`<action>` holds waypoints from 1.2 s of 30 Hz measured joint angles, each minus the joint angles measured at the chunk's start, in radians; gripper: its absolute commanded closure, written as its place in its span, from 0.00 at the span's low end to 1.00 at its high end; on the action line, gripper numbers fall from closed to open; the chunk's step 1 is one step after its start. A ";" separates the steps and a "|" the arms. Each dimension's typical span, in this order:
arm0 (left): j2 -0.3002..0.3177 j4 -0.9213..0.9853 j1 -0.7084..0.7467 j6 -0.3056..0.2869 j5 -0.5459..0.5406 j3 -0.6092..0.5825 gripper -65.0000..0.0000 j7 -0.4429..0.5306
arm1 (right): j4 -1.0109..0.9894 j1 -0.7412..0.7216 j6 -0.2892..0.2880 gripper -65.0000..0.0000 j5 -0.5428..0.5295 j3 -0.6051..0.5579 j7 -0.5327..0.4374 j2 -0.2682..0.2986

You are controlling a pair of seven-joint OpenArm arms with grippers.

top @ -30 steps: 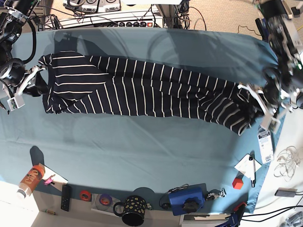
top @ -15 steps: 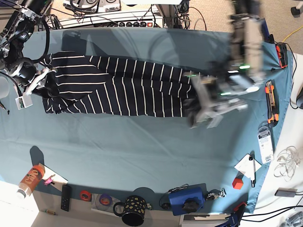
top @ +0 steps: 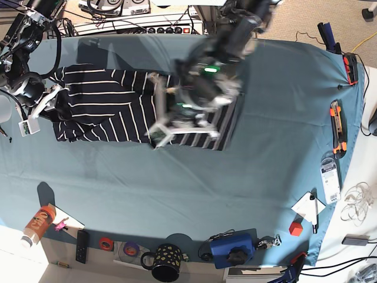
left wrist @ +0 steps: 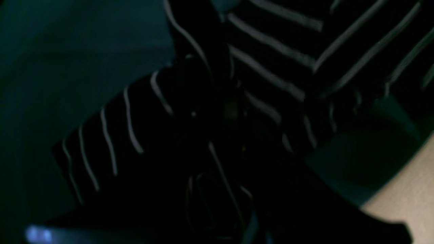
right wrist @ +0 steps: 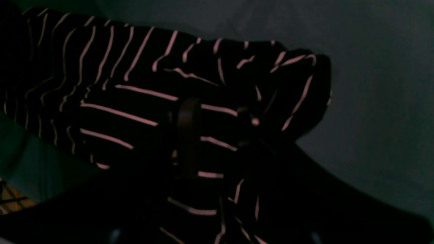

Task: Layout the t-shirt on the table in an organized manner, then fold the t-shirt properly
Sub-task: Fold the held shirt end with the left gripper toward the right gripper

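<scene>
The navy t-shirt (top: 106, 109) with thin white stripes lies on the left half of the teal table (top: 177, 188), its right end folded back over itself. My left gripper (top: 160, 131), blurred by motion, is over the shirt's middle and shut on the carried end. The left wrist view shows dark striped fabric (left wrist: 271, 67) close up. My right gripper (top: 48, 103) is part open at the shirt's left end. In the right wrist view striped cloth (right wrist: 135, 84) sits between the dark fingers (right wrist: 184, 135).
Along the near edge stand an orange can (top: 38, 224), a remote (top: 82, 246), tape rolls (top: 106, 243), a spotted mug (top: 165, 262), a blue box (top: 232, 249) and a red cube (top: 296, 227). An orange cutter (top: 336, 127) lies at the right edge.
My left arm has swept from the table's right edge to the middle, dragging the shirt's right end over the body. The right gripper has stayed at the left end.
</scene>
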State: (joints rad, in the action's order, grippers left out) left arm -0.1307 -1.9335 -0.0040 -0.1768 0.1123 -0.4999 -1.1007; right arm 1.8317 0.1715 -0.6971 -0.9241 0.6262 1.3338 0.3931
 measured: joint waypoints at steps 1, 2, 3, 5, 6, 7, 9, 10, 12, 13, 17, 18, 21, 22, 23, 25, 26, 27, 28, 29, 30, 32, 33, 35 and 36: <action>-0.001 0.016 -0.003 0.011 0.030 -0.016 1.00 0.017 | 0.000 0.000 0.000 0.71 -0.001 0.000 -0.002 0.000; -0.002 0.035 -0.003 0.013 0.050 -0.024 1.00 0.027 | 0.000 0.000 0.000 0.71 0.000 0.000 -0.003 0.000; -0.002 0.057 -0.003 0.024 0.072 -0.031 1.00 0.038 | 0.000 0.000 0.000 0.71 0.000 0.000 -0.003 0.000; -0.002 0.092 -0.002 0.028 0.094 -0.038 1.00 0.049 | 0.000 0.000 0.000 0.71 0.000 0.000 -0.003 0.000; -0.002 0.103 -0.003 0.027 0.093 -0.043 1.00 0.058 | 0.000 0.000 0.000 0.71 0.000 0.000 -0.003 0.000; -0.002 0.110 -0.002 0.027 0.093 -0.050 1.00 0.073 | 0.000 0.000 0.000 0.71 -0.001 0.000 -0.003 0.000; -0.002 0.119 -0.002 0.027 0.085 -0.051 1.00 0.094 | 0.000 0.000 0.000 0.71 0.000 0.000 -0.003 0.000; -0.002 0.119 -0.002 0.050 0.085 -0.051 1.00 0.104 | 0.000 0.000 0.000 0.71 0.000 0.000 -0.003 0.000; -0.002 0.119 -0.005 0.085 0.091 -0.051 1.00 0.138 | 0.000 0.000 0.000 0.71 0.000 0.000 -0.003 0.000; -0.002 0.119 -0.011 0.084 0.090 -0.051 1.00 0.133 | 0.000 0.000 0.000 0.71 0.000 0.000 -0.003 0.000; -0.002 0.119 -0.026 0.090 0.053 -0.051 1.00 0.140 | 0.000 0.000 0.000 0.71 0.001 0.000 -0.003 0.000; -0.002 0.119 -0.029 0.096 0.035 -0.051 1.00 0.163 | 0.000 0.000 0.000 0.71 0.000 0.000 -0.003 0.000; -0.002 0.119 -0.033 0.110 0.014 -0.051 1.00 0.186 | 0.000 0.000 0.000 0.71 0.000 0.000 -0.003 0.000; -0.002 0.119 -0.033 0.121 0.012 -0.051 1.00 0.186 | 0.000 0.000 0.000 0.71 0.001 0.000 -0.003 0.000; -0.002 0.119 -0.033 0.127 0.002 -0.051 1.00 0.187 | 0.000 0.000 0.000 0.71 0.000 0.000 -0.003 0.000; -0.002 0.119 -0.033 0.128 -0.013 -0.051 1.00 0.204 | 0.000 0.000 0.000 0.71 0.000 0.000 -0.003 0.000; -0.002 0.119 -0.033 0.128 -0.026 -0.051 1.00 0.212 | 0.000 0.000 0.000 0.71 0.000 0.000 -0.003 0.000; -0.002 0.119 -0.033 0.128 -0.040 -0.051 1.00 0.217 | 0.000 0.000 0.000 0.71 0.000 0.000 -0.003 0.000; -0.002 0.119 -0.033 0.128 -0.062 -0.051 1.00 0.219 | 0.000 0.000 0.000 0.71 0.000 0.000 -0.003 0.000; -0.002 0.119 -0.033 0.116 -0.080 -0.051 1.00 0.219 | 0.000 0.000 0.000 0.71 0.000 0.000 -0.003 0.000; -0.002 0.119 -0.033 0.086 -0.097 -0.051 0.93 0.220 | 0.000 0.000 0.000 0.71 0.000 0.000 -0.003 0.000; -0.002 0.119 -0.032 0.019 -0.131 -0.051 0.67 0.229 | 0.000 0.000 0.000 0.71 0.000 0.000 -0.003 0.000; -0.002 0.119 -0.032 0.016 -0.147 -0.051 0.57 0.249 | 0.000 0.000 0.000 0.71 0.000 0.000 -0.003 0.000; -0.002 0.119 -0.033 0.016 -0.175 -0.051 0.50 0.282 | 0.000 0.000 0.000 0.71 0.001 0.000 -0.003 0.000; -0.002 0.119 -0.034 0.027 -0.177 -0.051 0.50 0.287 | 0.000 0.000 0.000 0.71 0.001 0.000 -0.003 0.000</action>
State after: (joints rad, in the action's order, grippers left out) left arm -0.1322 -1.8145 -0.0376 -0.1501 -0.0650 -0.5514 -0.8139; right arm 1.8317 0.1715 -0.6971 -0.9234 0.6262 1.3308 0.3931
